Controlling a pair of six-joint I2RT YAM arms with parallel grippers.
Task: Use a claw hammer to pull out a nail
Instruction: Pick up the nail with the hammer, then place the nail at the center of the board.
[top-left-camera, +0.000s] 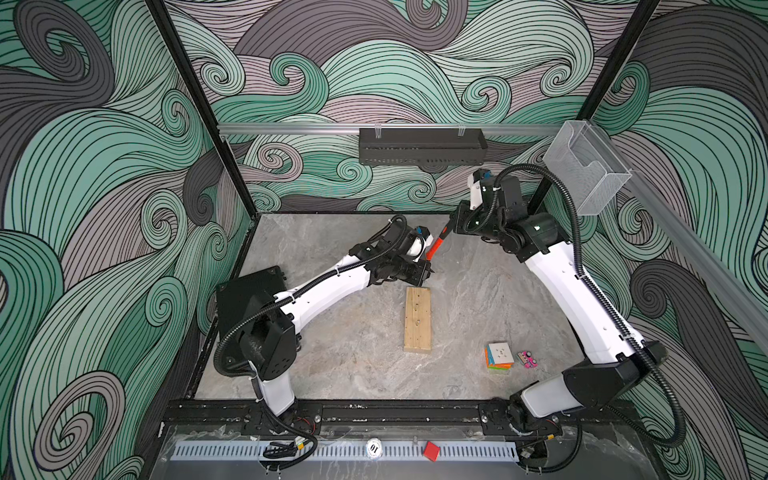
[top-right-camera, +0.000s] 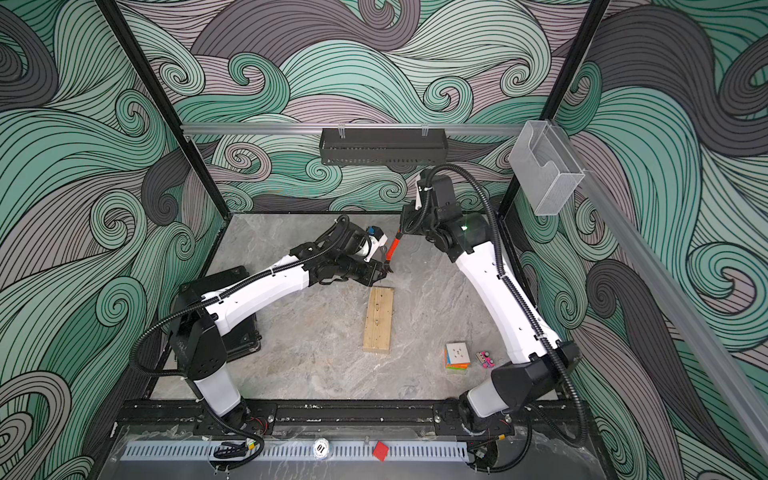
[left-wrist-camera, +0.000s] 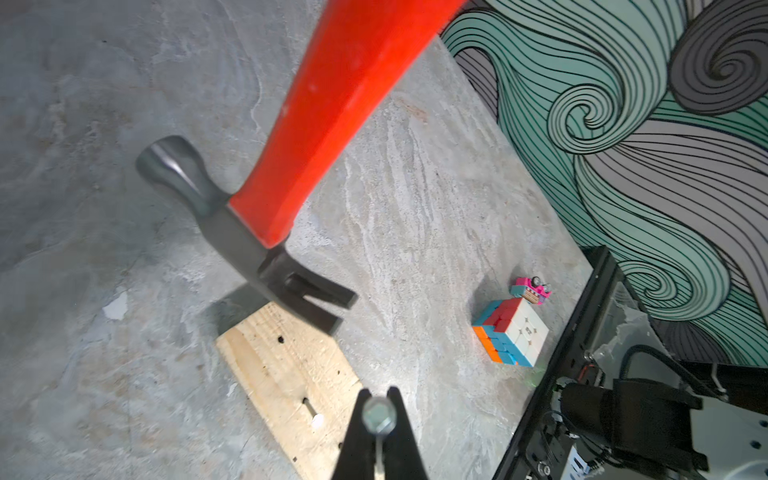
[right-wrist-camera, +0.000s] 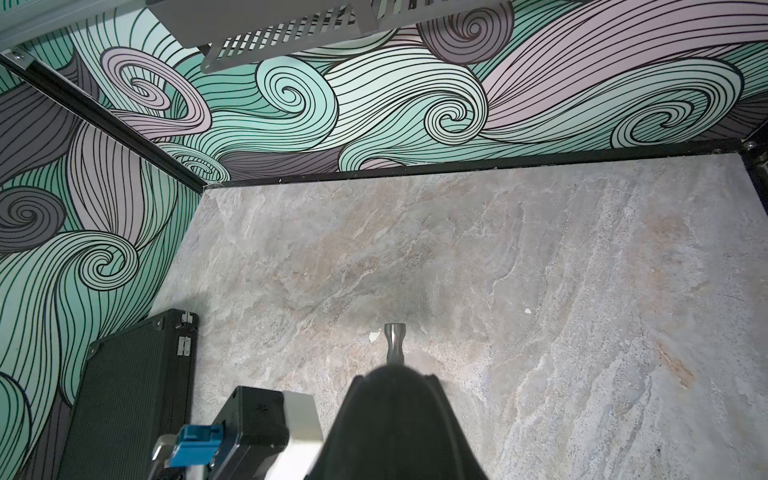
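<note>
hammer (left-wrist-camera: 266, 174): hanging head-down at the centre of the left wrist view; its orange shaft (top-left-camera: 434, 248) is showing between the arms, centre of a top view.
claw (left-wrist-camera: 320, 301): hovering high up behind the upper end of the block (top-left-camera: 417, 320), apart from the wood.
right gripper (top-left-camera: 452, 227): clamping the black handle end, jaws closed on it, probably gripping far from the head for leverage.
nail (left-wrist-camera: 316, 422): a pale round head is showing on the block, lower centre of the left wrist view. The claw is not under it.
left gripper (left-wrist-camera: 378, 395): hovering beside the head, jaws pressed together. A shiny piece is sitting at the tips, likely a nail. Cannot tell what the gripper is doing there.
cube (top-left-camera: 498, 355): lying lower right, well apart.
</note>
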